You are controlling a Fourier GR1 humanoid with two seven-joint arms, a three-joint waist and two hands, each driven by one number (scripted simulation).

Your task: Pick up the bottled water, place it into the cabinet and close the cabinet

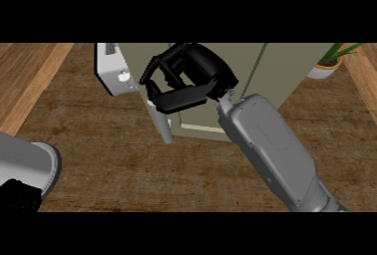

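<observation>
The brown counter [147, 174] fills most of the view, with a pale wooden strip [29, 79] along its nine o'clock side. At twelve o'clock stands the olive-grey cabinet [280, 74], seen from above and in front; a dark seam runs down its face. The right forearm [273, 144] comes in from five o'clock and slants up toward the centre. The left forearm [26, 162] shows only as a rounded grey mass at eight o'clock, low at the edge.

The right hand [193, 69] lies against the cabinet's front at twelve o'clock. Its fingers [151, 74] are curled inward toward the thumb, and nothing can be seen inside the curl. Its fingertips sit just above the upper end of the cabinet door [163, 124] — a narrow grey slab seen edge-on, swung out toward the counter.

A white boxy object [114, 72] stands at eleven o'clock, just beside the cabinet; a potted plant [327, 64] sits at two o'clock.

The left hand [16, 196] is a black patch at seven o'clock; whether it is open or closed cannot be told. The bottled water cannot be made out — whether it is behind the right hand or inside the cabinet cannot be told.
</observation>
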